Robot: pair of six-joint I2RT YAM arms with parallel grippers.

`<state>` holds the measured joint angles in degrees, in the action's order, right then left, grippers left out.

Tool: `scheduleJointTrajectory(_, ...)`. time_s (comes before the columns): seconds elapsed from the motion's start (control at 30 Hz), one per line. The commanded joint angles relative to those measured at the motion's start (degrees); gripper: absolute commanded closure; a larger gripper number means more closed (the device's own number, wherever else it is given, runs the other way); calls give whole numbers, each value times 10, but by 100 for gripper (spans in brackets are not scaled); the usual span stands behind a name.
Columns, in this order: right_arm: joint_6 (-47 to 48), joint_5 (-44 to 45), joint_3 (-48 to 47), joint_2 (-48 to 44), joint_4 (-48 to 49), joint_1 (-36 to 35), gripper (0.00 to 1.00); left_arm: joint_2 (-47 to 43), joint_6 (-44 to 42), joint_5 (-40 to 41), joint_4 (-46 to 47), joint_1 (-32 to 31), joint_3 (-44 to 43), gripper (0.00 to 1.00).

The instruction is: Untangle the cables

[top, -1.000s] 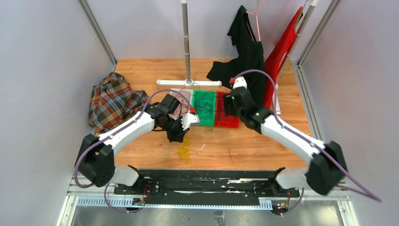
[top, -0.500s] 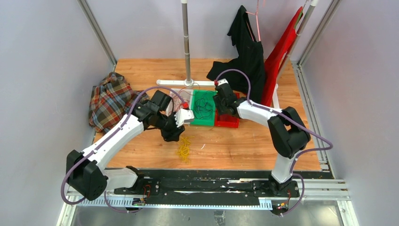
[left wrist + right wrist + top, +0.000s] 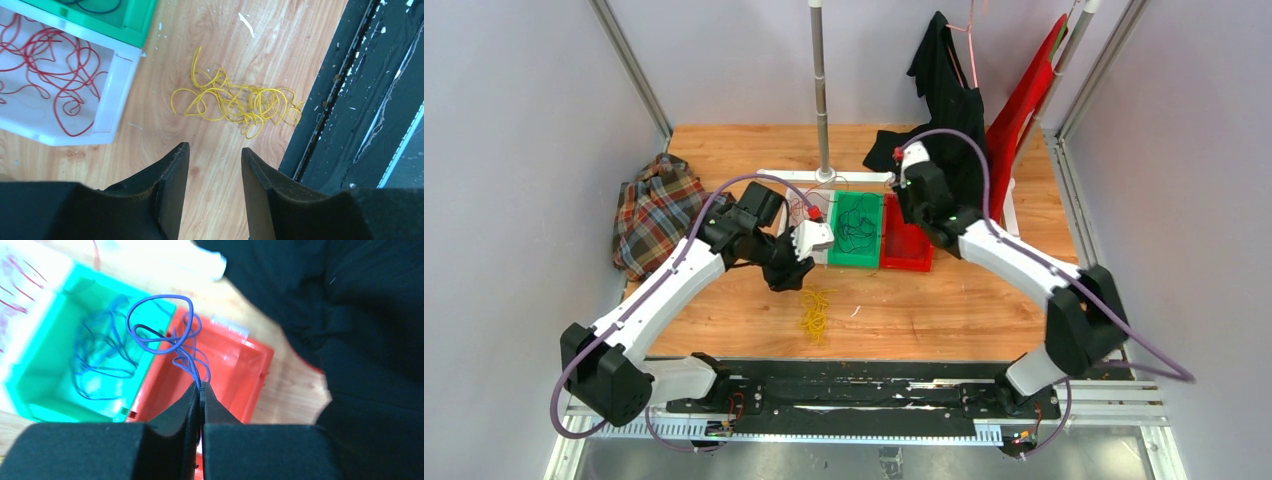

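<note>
A loose yellow bunch of cables (image 3: 235, 102) lies on the wooden table (image 3: 944, 310), also seen as the yellow bunch (image 3: 814, 312) from above. My left gripper (image 3: 215, 152) hovers open just short of it, nothing between its fingers; from above the left gripper (image 3: 786, 278) sits left of the bunch. Red cables (image 3: 45, 75) lie in a white tray (image 3: 117, 95). My right gripper (image 3: 202, 386) is shut on a curly blue-purple cable (image 3: 165, 337), held over the border of the green tray (image 3: 50, 375) and the red tray (image 3: 235, 370). More dark cables (image 3: 856, 228) rest in the green tray.
A plaid cloth (image 3: 659, 215) lies at the table's left. A stand's pole (image 3: 821, 90) and white base (image 3: 774, 176) sit behind the trays. Black garment (image 3: 944, 110) and red garment (image 3: 1024, 100) hang at the back right, near my right gripper (image 3: 907, 210).
My left gripper has opened and drawn back slightly left of the yellow bunch. My right gripper dipped toward the green tray, shut on the blue-purple cable and lifted it back.
</note>
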<state>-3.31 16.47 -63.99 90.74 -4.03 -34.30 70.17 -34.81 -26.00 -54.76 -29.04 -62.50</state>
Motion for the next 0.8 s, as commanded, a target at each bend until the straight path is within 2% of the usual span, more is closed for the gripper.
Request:
scheduleJointTrajectory(0.0, 3, -15, 10, -95, 23, 7, 99, -8, -5, 3, -12, 7, -29, 53)
scheduleJointTrajectory(0.13, -15, -54, 5, -137, 31, 0, 99, -15, -3, 4, -13, 9, -32, 53)
scheduleJointTrajectory(0.3, -32, -82, -33, -141, 37, -31, 99, -23, 1, 3, -15, 10, -30, 53)
scheduleJointTrajectory(0.53, -41, -100, -133, -108, 29, -67, 99, -30, -3, 3, -19, 12, -31, 53)
scheduleJointTrajectory(0.77, -40, -102, -168, -70, 31, -92, 99, -38, -3, 0, -19, 14, -25, 53)
